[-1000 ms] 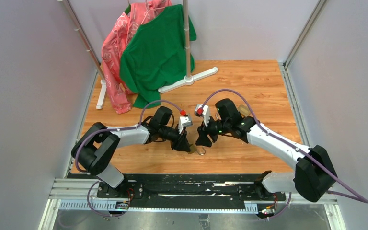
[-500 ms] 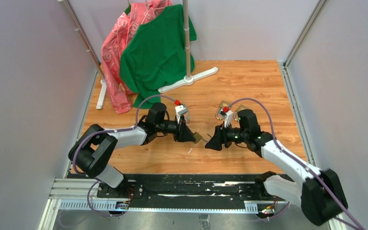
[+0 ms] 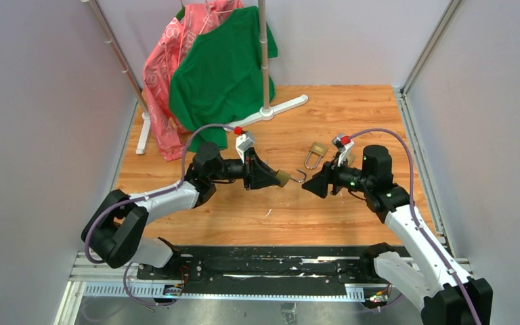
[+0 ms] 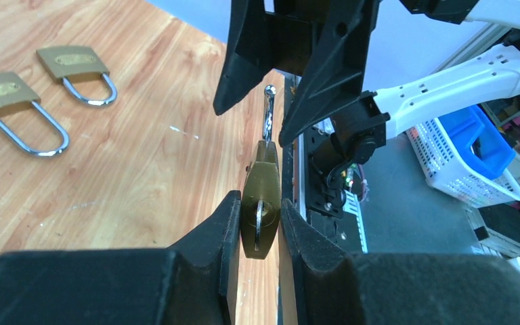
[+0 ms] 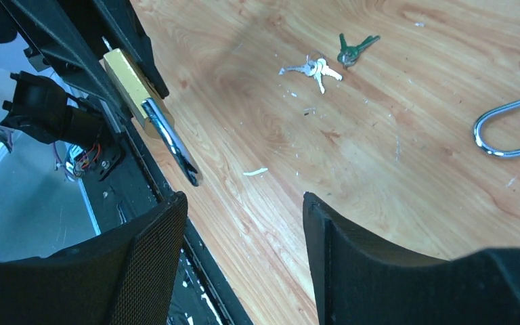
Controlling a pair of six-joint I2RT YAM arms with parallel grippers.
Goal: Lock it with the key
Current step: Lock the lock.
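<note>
My left gripper (image 3: 275,177) is shut on a brass padlock (image 3: 283,178) and holds it level above the table, its open silver shackle (image 3: 300,177) pointing at my right gripper (image 3: 306,187). In the left wrist view the padlock (image 4: 261,210) sits between my fingers, keyhole end toward the camera. My right gripper (image 5: 244,203) is open and empty, just short of the shackle tip (image 5: 176,149). The key (image 5: 311,68), a small silvery cluster, lies on the wood beyond the held padlock (image 5: 130,80), apart from both grippers.
A green key set (image 5: 352,49) lies by the silvery one. Two more brass padlocks (image 4: 3,91) (image 4: 74,61) lie on the table; one also shows in the top view (image 3: 316,150). A clothes rack base (image 3: 267,112) with a green shirt (image 3: 220,74) stands at the back.
My left gripper lifted the padlock off the table and swung it up and back, shackle toward the right. My right gripper drew back to the right and rose.
</note>
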